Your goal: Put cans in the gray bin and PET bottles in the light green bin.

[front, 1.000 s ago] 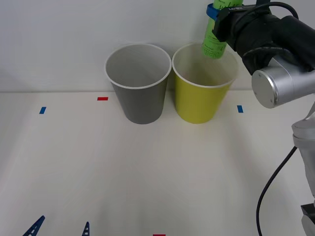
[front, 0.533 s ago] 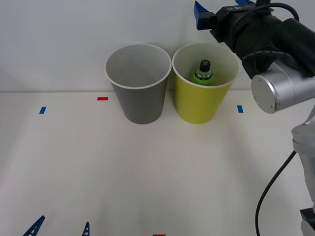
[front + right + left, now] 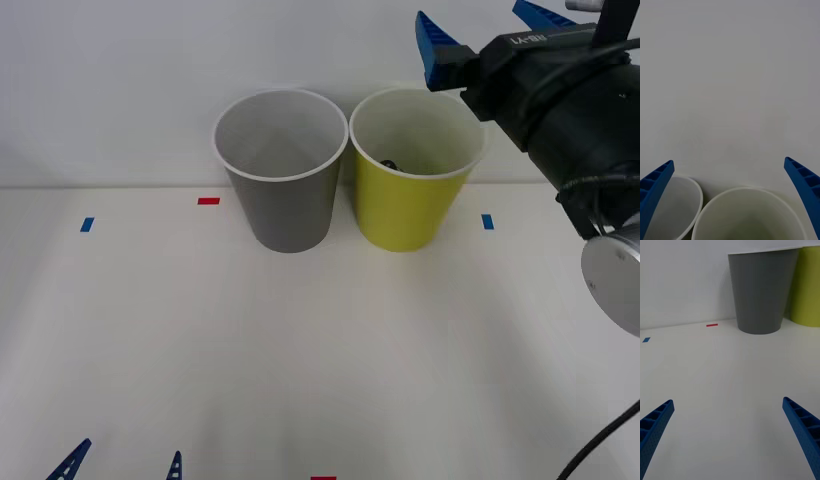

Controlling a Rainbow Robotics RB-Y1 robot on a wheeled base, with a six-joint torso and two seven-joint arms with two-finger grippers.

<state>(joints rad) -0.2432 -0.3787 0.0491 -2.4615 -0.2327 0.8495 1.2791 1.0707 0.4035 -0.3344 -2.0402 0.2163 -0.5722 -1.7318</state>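
The bottle [image 3: 388,164] stands leaning inside the green bin [image 3: 405,205], with just a dark bit of it peeking over the near rim in the front view; its body is hidden by the bin wall. The green bin stands upright on the white table [image 3: 300,340] at the far edge, close to the wall, and just beside it on the robot's left stands the gray bin [image 3: 285,195], also upright; their white rims nearly touch. The gray bin's pale inside looks bare as far as the front view reaches.

The right gripper [image 3: 485,30] hangs in the air above and a little in front of the green bin's right side, its blue fingers [image 3: 432,45] spread wide and holding nothing. In the right wrist view the same gripper [image 3: 730,198] looks down past its two parted fingers at the green bin's open mouth [image 3: 747,213], with the gray bin's rim [image 3: 688,204] next to it.

The left gripper [image 3: 120,465] sits low at the near edge of the table, well apart from both bins, its finger tips spread and nothing between them. In the left wrist view that gripper [image 3: 728,431] faces across the bare table toward the gray bin [image 3: 762,290], with the green bin [image 3: 808,287] behind it at one side.

Small tape marks sit on the table: a red one [image 3: 208,201] near the gray bin, and a blue one [image 3: 487,221] near the green bin.
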